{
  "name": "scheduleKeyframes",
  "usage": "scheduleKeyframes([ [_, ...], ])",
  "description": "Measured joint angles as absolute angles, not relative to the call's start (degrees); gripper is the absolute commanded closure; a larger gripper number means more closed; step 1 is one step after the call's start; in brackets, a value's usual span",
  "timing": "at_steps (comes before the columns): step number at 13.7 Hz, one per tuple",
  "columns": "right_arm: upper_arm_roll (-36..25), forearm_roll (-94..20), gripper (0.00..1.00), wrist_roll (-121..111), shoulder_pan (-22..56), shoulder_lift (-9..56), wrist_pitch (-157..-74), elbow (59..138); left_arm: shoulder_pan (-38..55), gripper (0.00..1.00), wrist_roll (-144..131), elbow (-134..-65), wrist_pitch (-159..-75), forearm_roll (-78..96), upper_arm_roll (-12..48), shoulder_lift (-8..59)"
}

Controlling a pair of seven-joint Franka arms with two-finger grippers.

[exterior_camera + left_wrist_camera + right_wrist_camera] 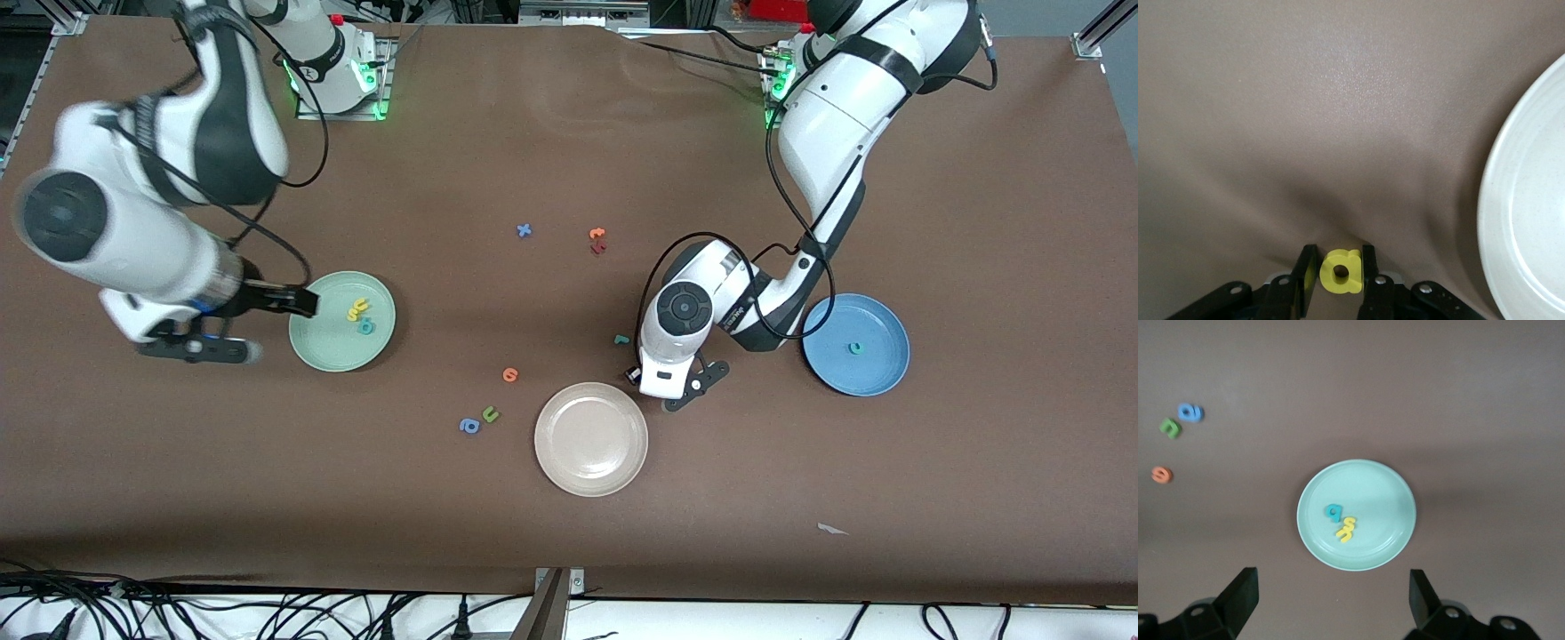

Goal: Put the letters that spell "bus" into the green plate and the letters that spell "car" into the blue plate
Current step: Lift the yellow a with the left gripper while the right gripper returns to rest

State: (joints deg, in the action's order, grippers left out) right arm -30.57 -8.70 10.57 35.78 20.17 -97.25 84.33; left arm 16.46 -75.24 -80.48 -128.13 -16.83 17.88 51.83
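Observation:
My left gripper is down on the table beside the beige plate, its fingers shut against two sides of the yellow "a", which still rests on the cloth. The teal "r" lies close by. The blue plate holds the teal "c". My right gripper hangs open and empty over the table at the rim of the green plate. In that plate lie the teal "b" and two yellow letters touching each other.
The beige plate sits nearest the front camera, mid-table. An orange letter, a green "u" and a blue "a" lie between it and the green plate. A blue "x" and orange and dark red letters lie toward the bases.

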Motion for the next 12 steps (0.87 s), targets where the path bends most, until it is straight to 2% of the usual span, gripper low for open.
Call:
scheduleKeyframes([
  [6,-33.7,-8.1,0.0,10.2,35.6,14.7,-83.0,77.7,16.5,0.72,-75.3,-80.4,-128.1,-16.8,17.9,51.8],
  [8,-33.4,-8.0,0.0,10.2,35.5,14.3,-82.2,76.0,16.4,0.73,-75.3,-80.4,-128.1,-16.8,17.8,51.8],
  [10,-29.2,-7.6,0.0,9.8,31.3,13.6,-83.0,76.4,16.2,0.74,-75.1,-79.9,-128.1,-16.8,17.6,51.8],
  [12,-20.2,-5.4,0.0,9.5,22.9,12.0,-84.7,78.4,15.4,0.74,-73.2,-79.0,-125.9,-16.8,17.6,51.5],
])
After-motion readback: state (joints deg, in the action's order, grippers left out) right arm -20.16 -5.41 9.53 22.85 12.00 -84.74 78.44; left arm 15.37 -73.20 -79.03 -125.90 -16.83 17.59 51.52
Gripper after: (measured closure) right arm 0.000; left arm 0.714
